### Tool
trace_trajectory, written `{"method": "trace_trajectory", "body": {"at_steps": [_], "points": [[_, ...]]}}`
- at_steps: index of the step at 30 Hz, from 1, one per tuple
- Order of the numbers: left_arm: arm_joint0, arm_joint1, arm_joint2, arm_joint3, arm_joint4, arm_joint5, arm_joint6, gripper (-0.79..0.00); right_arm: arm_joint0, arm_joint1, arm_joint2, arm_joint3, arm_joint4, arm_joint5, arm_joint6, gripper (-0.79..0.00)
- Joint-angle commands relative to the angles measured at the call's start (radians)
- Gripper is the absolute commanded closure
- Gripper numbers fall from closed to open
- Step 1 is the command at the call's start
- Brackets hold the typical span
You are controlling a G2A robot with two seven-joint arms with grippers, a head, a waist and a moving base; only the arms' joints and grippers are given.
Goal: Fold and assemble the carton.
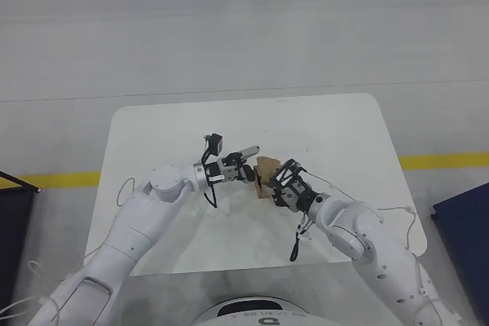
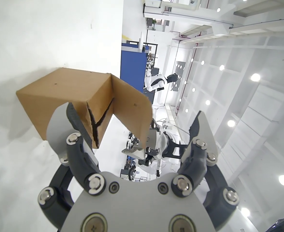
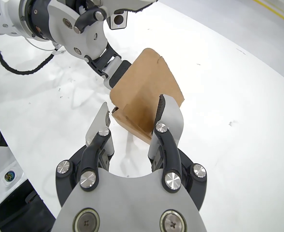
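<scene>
Now the carton [image 2: 59, 90] points its flap toward the left claw [image 2: 134, 112].

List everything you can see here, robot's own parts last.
carton: one, brown, on the table's middle between both grippers.
table: one, white, under the carton.
floor line: one, yellow, on the floor either side of the table.
blue object: one, blue, on the floor at the robot's right.
dark object: one, black, on the floor at the robot's left.
left gripper: one, grey and black, open, one finger against the carton.
right gripper: one, grey and black, at the carton's other side.
</scene>
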Motion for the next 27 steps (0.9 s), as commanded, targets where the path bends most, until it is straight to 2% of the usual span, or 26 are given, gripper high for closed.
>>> {"method": "trace_trajectory", "body": {"at_steps": [1, 10, 17, 22, 27], "points": [[0.0, 0.0, -0.005, 0.003, -0.002, -0.004, 0.0, -0.785, 0.007, -0.001, -0.005, 0.006, 0.013, -0.004, 0.012, -0.406], [0.02, 0.012, -0.062, -0.001, -0.008, -0.027, 0.01, -0.785, 0.039, -0.005, -0.014, 0.037, 0.057, -0.028, 0.053, -0.419], [0.078, 0.031, -0.149, -0.081, -0.06, -0.062, -0.005, -0.785, 0.052, -0.008, -0.017, 0.052, 0.078, -0.026, 0.055, -0.416], [0.08, 0.031, -0.136, -0.112, -0.043, -0.032, -0.022, -0.785, 0.06, -0.009, -0.018, 0.062, 0.085, -0.027, 0.056, -0.422], [0.054, 0.018, -0.086, -0.087, -0.016, -0.016, -0.015, -0.785, 0.061, -0.01, -0.015, 0.056, 0.089, -0.012, 0.049, -0.416]]}}
